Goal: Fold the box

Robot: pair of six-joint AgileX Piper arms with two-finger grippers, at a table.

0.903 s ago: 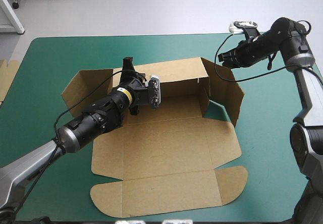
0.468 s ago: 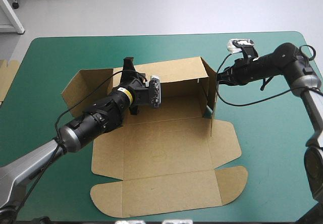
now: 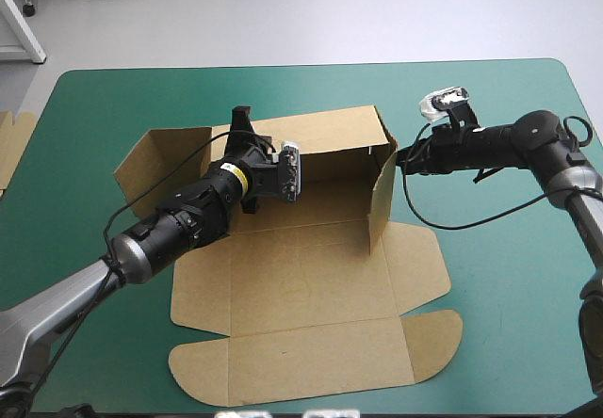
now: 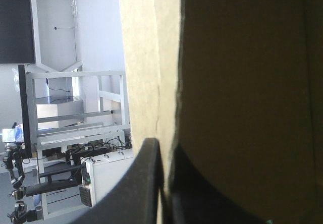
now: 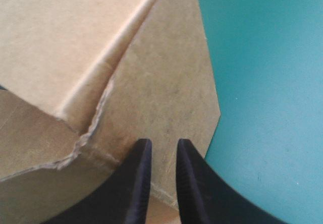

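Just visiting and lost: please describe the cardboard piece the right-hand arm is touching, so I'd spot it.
On the teal-green table cover lies a cut sheet of brown cardboard, the box. At the right end of its raised back wall stands a side flap. Unlike the flat flaps nearby, it is upright, folded inward.

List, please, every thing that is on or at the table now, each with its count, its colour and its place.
box: one, brown, in the middle of the table; base and lid lie flat, the back wall is raised, the right side flap stands and is turned inward.
more board: one edge showing, brown, at the table's left edge.
table: one, teal-green cover, under all of it.
left gripper: one, black fingers, shut on the box's raised back wall.
right gripper: one, black fingers almost together, tips against the outer face of the right side flap.
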